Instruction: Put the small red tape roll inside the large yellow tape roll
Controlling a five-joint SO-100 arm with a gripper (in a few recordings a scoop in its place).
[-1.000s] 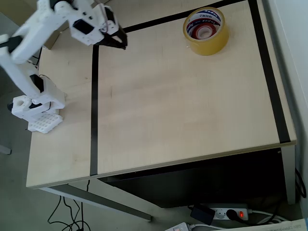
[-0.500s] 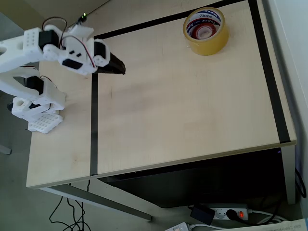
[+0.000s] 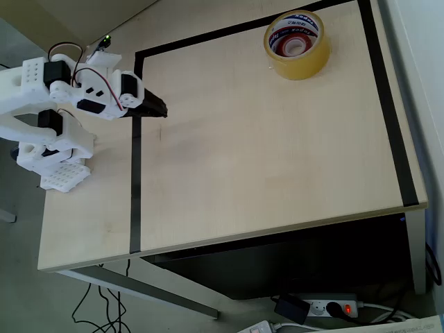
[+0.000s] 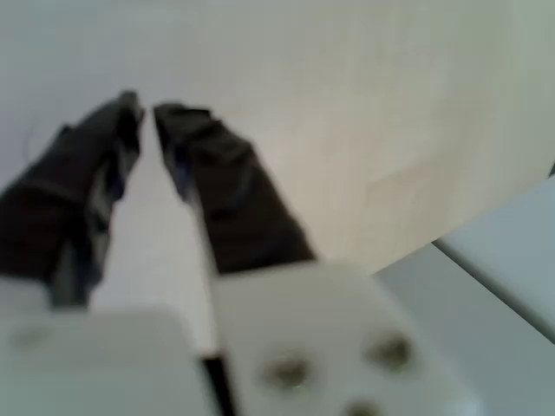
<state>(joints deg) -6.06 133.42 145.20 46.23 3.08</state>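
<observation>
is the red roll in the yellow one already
In. The red roll sits within the core of the yellow roll, which lies flat at the table's far edge in the overhead view.

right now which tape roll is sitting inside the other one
The small red tape roll: it sits inside the core of the large yellow tape roll, which rings it.

Overhead view evenly daylit, sharp; wrist view blurred, perhaps overexposed
</observation>
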